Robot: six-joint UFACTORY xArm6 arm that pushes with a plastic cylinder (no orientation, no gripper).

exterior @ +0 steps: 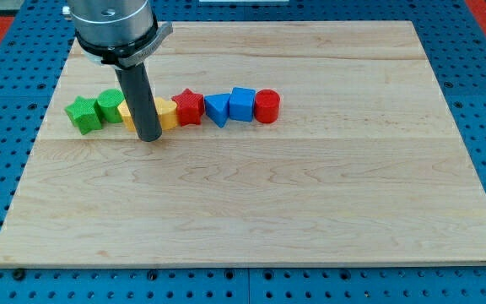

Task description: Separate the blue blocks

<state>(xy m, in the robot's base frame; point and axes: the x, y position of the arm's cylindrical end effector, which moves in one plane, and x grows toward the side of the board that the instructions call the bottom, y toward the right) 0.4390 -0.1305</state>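
Observation:
Two blue blocks sit touching in a row across the board's upper middle: a blue triangle-like block [217, 108] and, at its right, a blue cube with a flat top [242, 104]. A red cylinder [267, 106] touches the right blue block. A red star [189, 107] touches the left one. My tip [149, 136] is at the row's near side, left of the blue blocks, in front of the yellow blocks [166, 113], which the rod partly hides.
A green star [82, 113] and a green block [108, 105] end the row at the view's left. The wooden board [251, 211] lies on a blue perforated table. The arm's body is at the view's top left.

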